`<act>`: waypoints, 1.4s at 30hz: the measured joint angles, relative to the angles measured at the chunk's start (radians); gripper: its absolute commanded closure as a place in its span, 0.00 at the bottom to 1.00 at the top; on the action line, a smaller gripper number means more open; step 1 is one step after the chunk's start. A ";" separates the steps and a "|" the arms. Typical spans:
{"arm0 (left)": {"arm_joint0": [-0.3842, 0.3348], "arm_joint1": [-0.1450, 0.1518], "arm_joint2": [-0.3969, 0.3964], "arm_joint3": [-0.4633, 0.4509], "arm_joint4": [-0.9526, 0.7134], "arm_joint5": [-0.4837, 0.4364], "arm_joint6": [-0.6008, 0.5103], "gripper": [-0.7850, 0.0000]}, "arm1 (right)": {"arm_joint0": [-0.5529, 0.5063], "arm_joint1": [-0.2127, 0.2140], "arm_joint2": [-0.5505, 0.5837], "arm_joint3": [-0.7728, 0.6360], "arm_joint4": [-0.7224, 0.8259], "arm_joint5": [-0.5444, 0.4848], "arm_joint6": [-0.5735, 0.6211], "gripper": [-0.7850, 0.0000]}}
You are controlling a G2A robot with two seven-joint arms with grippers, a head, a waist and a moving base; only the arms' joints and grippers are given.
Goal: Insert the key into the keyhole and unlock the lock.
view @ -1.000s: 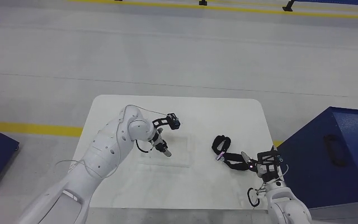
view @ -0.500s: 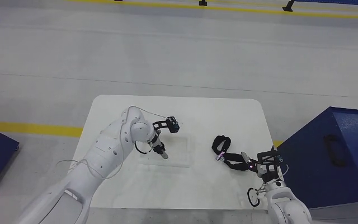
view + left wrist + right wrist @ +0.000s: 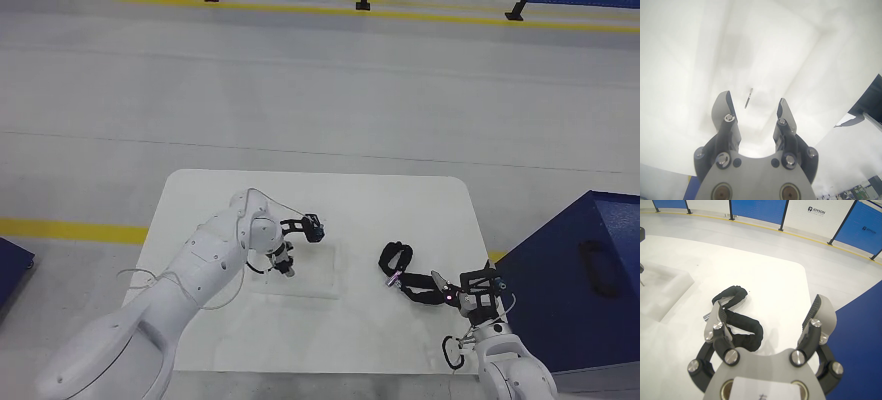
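The left gripper (image 3: 755, 98) stands open over the white tray (image 3: 325, 285), with the thin key (image 3: 748, 98) between its fingers (image 3: 730, 103) but not touched. The right gripper (image 3: 768, 302) (spread wide) is at the black lock (image 3: 745, 323), near the tray.

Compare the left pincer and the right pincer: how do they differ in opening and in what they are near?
The left pincer is partly open; the right pincer looks spread wider. The left pincer faces the small key on the white tray without touching it; the right pincer has one finger close beside the black lock. Both are open and hold nothing.
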State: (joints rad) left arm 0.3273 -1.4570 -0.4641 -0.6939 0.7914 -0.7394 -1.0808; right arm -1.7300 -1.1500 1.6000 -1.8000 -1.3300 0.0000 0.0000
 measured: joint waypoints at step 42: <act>-0.045 -0.018 -0.014 0.031 0.021 -0.018 0.018 1.00 | 0.000 0.000 0.000 0.000 0.000 0.000 0.000 0.00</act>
State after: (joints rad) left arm 0.2823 -1.4753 -0.4783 -0.6633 0.8124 -0.7575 -1.0630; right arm -1.7300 -1.1500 1.6000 -1.8000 -1.3300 0.0000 0.0000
